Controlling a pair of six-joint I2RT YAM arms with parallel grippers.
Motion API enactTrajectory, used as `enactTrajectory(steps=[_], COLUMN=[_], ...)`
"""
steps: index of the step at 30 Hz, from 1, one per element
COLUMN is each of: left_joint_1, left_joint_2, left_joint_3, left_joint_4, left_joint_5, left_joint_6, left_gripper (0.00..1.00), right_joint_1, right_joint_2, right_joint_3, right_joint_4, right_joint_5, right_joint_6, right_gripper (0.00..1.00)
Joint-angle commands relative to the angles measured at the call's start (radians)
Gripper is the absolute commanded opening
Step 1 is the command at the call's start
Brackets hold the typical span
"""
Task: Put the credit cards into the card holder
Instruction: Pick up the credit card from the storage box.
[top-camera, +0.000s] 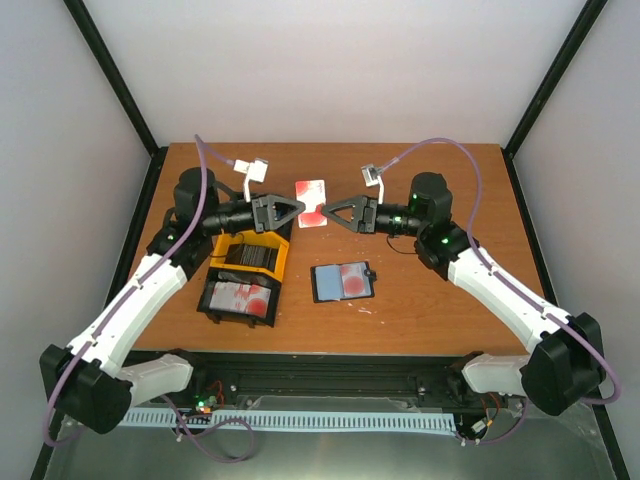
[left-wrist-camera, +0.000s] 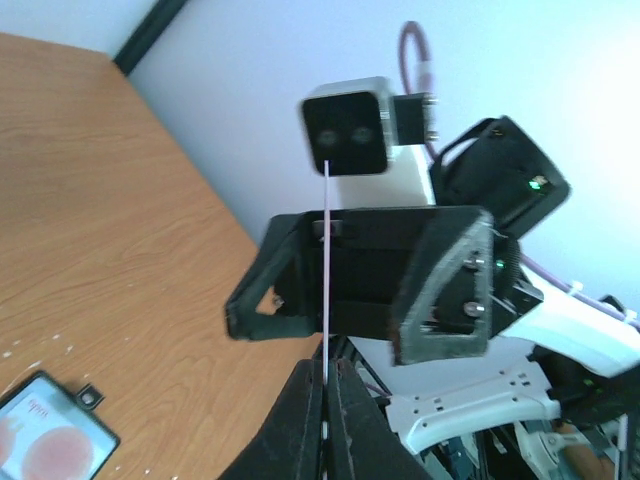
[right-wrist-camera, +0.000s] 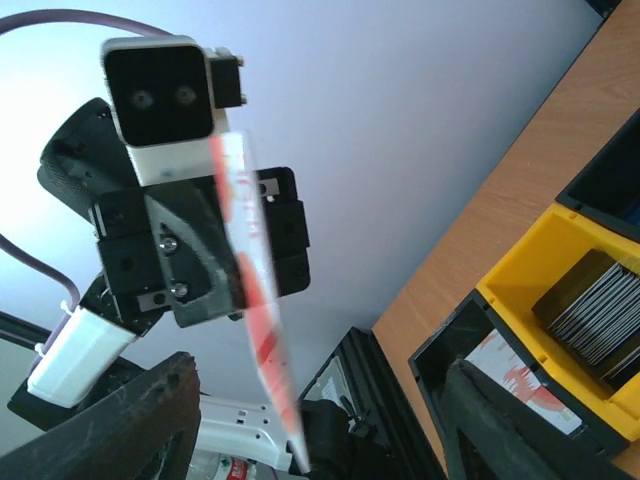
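A white credit card with red blotches (top-camera: 311, 200) hangs in the air over the far middle of the table, and my left gripper (top-camera: 298, 210) is shut on it. In the left wrist view the card (left-wrist-camera: 327, 250) shows edge-on as a thin line pinched at my left gripper (left-wrist-camera: 326, 368). My right gripper (top-camera: 327, 213) faces it from the right, open. In the right wrist view the blurred card (right-wrist-camera: 250, 300) stands between the wide-apart fingers of my right gripper (right-wrist-camera: 320, 400), touching neither. The card holder (top-camera: 343, 281) lies open on the table, a blotched card showing in it; its corner (left-wrist-camera: 45, 430) appears in the left wrist view.
A yellow bin (top-camera: 284, 258) with a stack of grey cards stands left of centre, also seen in the right wrist view (right-wrist-camera: 520, 270). In front of it a black bin (top-camera: 208, 300) holds white cards with red blotches. Black frame posts rise at the table's back corners.
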Motion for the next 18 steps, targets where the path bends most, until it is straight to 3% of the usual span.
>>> enactTrajectory(steps=[1,7,12,13,16,18], left_joint_1=[0.0,0.0,0.0,0.0,0.0,0.0], left_joint_2=[0.028,0.065,0.082,0.084,0.085,0.09], left_joint_3=[0.059,0.052,0.046,0.042,0.035,0.033], left_joint_4=[0.105,0.119,0.112,0.103,-0.002,-0.124], left_joint_5=[0.142,0.18,0.172,0.163,0.081,-0.012], left_joint_6=[-0.008,-0.023,-0.025,-0.024,0.02,0.08], left_gripper=[0.01,0.01,0.02,0.1,0.48,0.63], right_joint_1=[-0.001,-0.001,-0.002,-0.002,-0.009,-0.038], right_joint_2=[-0.007,0.02,0.025,0.017,-0.006,-0.012], right_joint_3=[0.027,0.028,0.006,0.002,-0.006,-0.01], right_joint_4=[0.018,0.097,0.142,0.119,-0.003,-0.127], right_joint_5=[-0.005,-0.019,-0.006,0.022,0.108,0.125], right_joint_6=[0.014,0.043,0.083,0.077,0.0,-0.065], right_gripper=[0.62,0.4,0.06,0.03,0.03,0.03])
